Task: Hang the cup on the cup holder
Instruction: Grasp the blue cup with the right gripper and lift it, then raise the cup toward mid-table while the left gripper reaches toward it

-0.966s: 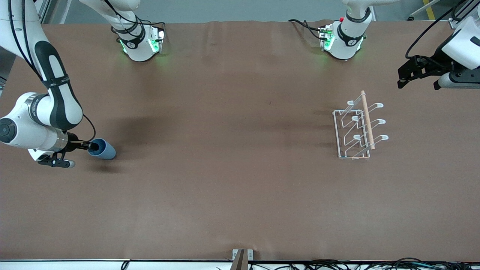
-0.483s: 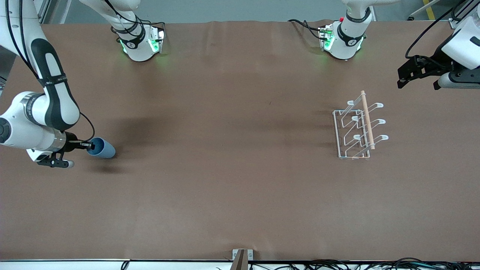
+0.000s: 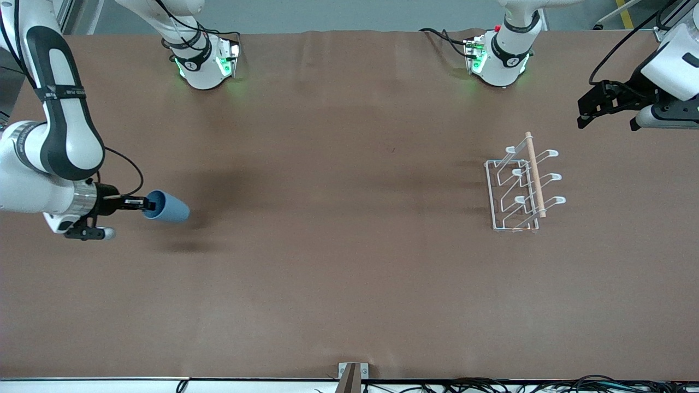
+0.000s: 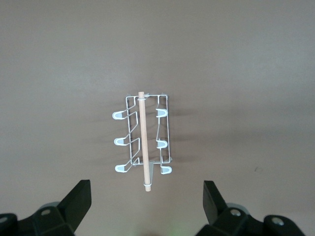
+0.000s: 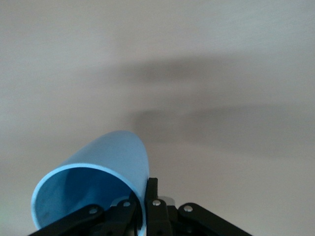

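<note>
My right gripper [image 3: 147,205] is shut on the rim of the light blue cup [image 3: 168,207] and holds it on its side above the table at the right arm's end. In the right wrist view the cup's [image 5: 103,174] wall sits between the two fingers [image 5: 151,196], one inside and one outside the rim. The white wire cup holder [image 3: 521,183] with its wooden rod stands on the table toward the left arm's end. My left gripper [image 3: 606,106] is open and empty, in the air near the table's edge beside the cup holder [image 4: 143,142].
The brown table mat [image 3: 349,245] is bare between the cup and the cup holder. The two arm bases [image 3: 205,60] stand along the table's edge farthest from the camera. Cables lie along the near edge.
My right gripper has lifted the cup off the table and carried it a little toward the cup holder. The left arm has barely moved.
</note>
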Controlling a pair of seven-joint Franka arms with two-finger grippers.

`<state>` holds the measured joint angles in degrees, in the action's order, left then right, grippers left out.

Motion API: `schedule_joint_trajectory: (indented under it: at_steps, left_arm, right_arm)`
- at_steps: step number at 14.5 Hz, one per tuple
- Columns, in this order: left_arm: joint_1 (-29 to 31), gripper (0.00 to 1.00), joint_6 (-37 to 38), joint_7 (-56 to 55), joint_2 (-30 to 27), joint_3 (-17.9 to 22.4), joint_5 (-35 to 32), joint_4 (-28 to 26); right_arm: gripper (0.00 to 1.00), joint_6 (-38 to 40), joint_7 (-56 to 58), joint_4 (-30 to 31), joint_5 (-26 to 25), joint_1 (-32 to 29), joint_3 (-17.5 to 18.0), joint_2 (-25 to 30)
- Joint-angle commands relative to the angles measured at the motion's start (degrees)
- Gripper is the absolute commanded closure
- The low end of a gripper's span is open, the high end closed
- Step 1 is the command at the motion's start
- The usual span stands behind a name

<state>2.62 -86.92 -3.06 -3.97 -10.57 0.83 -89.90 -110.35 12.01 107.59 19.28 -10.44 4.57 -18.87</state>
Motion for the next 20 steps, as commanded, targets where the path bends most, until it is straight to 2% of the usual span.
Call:
schedule_joint_trajectory:
  at_steps: [1,2,5,6,9,12,14,17,18,20]
  left_arm:
    - [-0.3,0.0,1.1,0.7,0.6,-0.6,2.8,1.6]
    - [-0.5,0.0,1.1,0.1,0.6,-0.8,3.5,1.6]
    - [-0.7,0.0,1.1,0.3,0.6,-2.6,3.9,1.6]
    - [-0.8,0.0,1.1,0.2,0.7,-3.4,4.0,1.5]
    - [-1.0,0.0,0.0,-0.3,2.2,-8.9,3.7,1.9]
    - [-1.2,0.0,-1.5,-0.2,6.6,-16.6,3.7,10.3]
    - [-1.3,0.0,-2.5,-0.3,8.9,-21.8,3.6,11.7]
    - [-1.3,0.0,-10.0,-0.1,13.6,-29.7,3.6,11.8]
    - [-1.9,0.0,-12.9,-0.1,15.3,-31.3,3.3,11.8]
    - [-7.6,0.0,-17.9,-0.2,18.5,-31.0,1.6,11.9]
  right_arm:
    - [0.98,4.2,6.9,0.6,8.5,-0.5,2.4,0.4]
    - [0.98,6.1,9.4,0.8,13.1,-0.5,2.3,0.3]
    - [0.98,11.2,13.2,0.9,20.9,2.1,2.5,0.2]
    - [0.98,12.1,13.1,1.0,25.0,3.5,2.4,0.2]
    - [0.99,13.8,13.2,1.0,34.2,7.0,2.4,-1.6]
    - [1.0,16.8,13.2,0.9,43.2,9.0,2.4,-2.7]
    - [0.99,19.8,13.3,0.8,46.9,9.4,2.4,-3.7]
    - [0.96,22.5,13.6,0.5,49.9,9.9,2.4,-7.0]
    - [0.96,23.2,13.7,0.4,51.0,10.6,2.4,-7.8]
    - [0.96,23.3,13.6,0.3,54.0,11.9,2.4,-8.5]
